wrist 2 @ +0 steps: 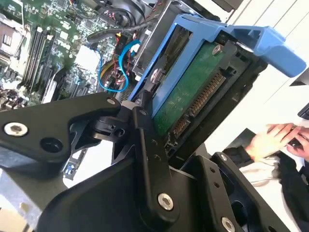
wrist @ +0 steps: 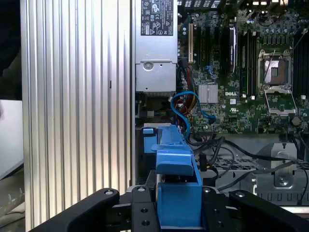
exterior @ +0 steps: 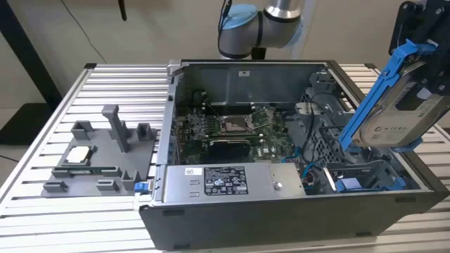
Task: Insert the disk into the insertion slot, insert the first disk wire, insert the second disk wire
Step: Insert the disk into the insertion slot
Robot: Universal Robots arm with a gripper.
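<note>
— Where's the disk [exterior: 393, 113]?
— Clamped in my pincer [wrist: 176, 208], tilted, hanging above the slot [exterior: 362, 176] inside the case [exterior: 281, 221].
— Any tip?
— I'd level it and square it to the slot, slowly.

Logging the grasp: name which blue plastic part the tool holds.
The carrier frame round the disk, gripped by the tool and tilted above the case; the other blue clips sit down in the insertion slot, untouched.

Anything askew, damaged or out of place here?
Nothing damaged. The disk, clamped in the gripper, hangs tilted above the computer case, not yet in the slot. A person's hand shows in the second wrist view.
</note>
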